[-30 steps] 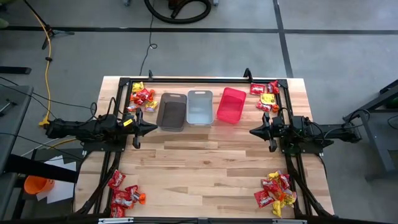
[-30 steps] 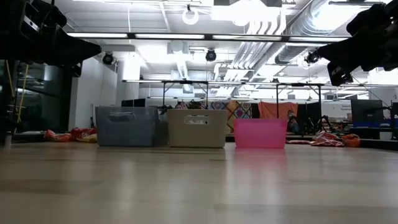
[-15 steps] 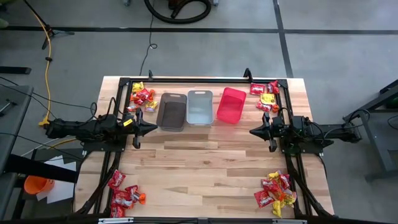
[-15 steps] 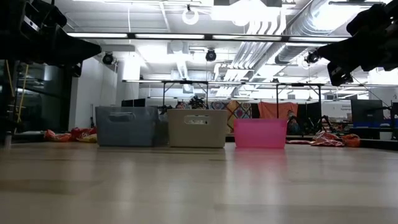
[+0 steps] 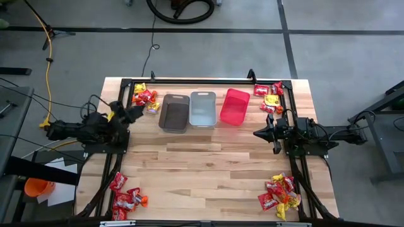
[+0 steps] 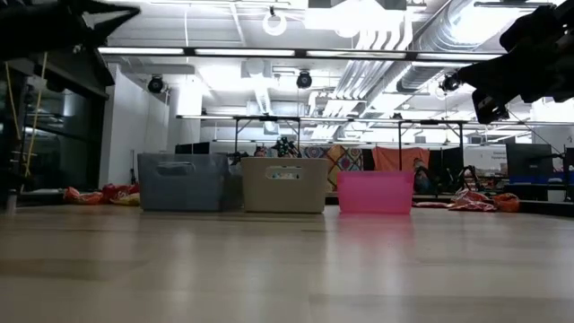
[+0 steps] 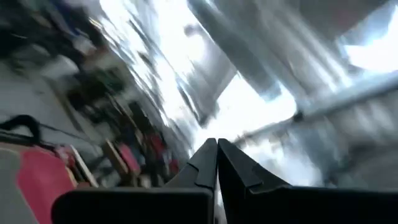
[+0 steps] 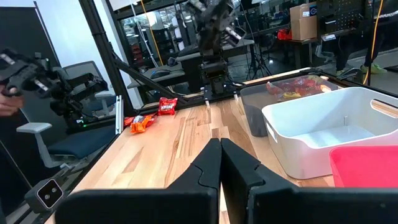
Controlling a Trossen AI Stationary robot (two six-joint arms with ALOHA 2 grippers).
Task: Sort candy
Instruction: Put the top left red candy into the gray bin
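Note:
The candy lies in piles at the table's corners: far left (image 5: pixel 144 98), far right (image 5: pixel 270 98), near left (image 5: pixel 126 198) and near right (image 5: pixel 279 195). A brown bin (image 5: pixel 175 112), a grey bin (image 5: pixel 202 108) and a pink bin (image 5: pixel 235 106) stand in a row at the far middle. My left gripper (image 5: pixel 139 108) is shut and empty at the table's left side, tipped up above the table; its wrist view (image 7: pixel 216 155) faces the ceiling. My right gripper (image 5: pixel 255 133) is shut and empty at the right side, level, pointing across the table (image 8: pixel 220 149).
A black frame (image 5: pixel 202 80) runs along the table's far edge and down both sides. The bare wooden top (image 5: pixel 202 164) stretches between the two arms and toward the near edge. In the right wrist view, a few sweets (image 8: pixel 152 115) lie on the wood left of the bins.
My left gripper has tipped upward, rolled about its own line and swung toward the table's far edge, rising a little; it stays shut. Its wrist view is blurred from the motion. Candy and bins lie as before.

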